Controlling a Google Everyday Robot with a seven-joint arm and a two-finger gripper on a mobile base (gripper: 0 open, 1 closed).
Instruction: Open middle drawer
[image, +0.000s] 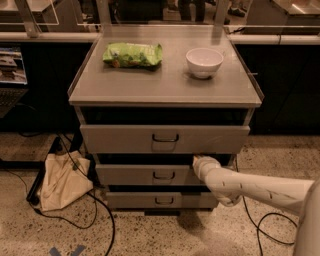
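The grey cabinet has three drawer fronts. The middle drawer (145, 175) is a flat grey panel with a small dark bail handle (163, 175) at its centre. It stands slightly out, with a dark gap above it. My white arm comes in from the lower right. My gripper (197, 161) is at the top edge of the middle drawer, right of the handle, its tip reaching into the dark gap under the top drawer.
The top drawer (165, 138) and bottom drawer (160, 200) each have a dark handle. A green chip bag (133, 54) and a white bowl (204, 62) sit on the cabinet top. A beige bag (62, 181) and black cables lie on the floor at left.
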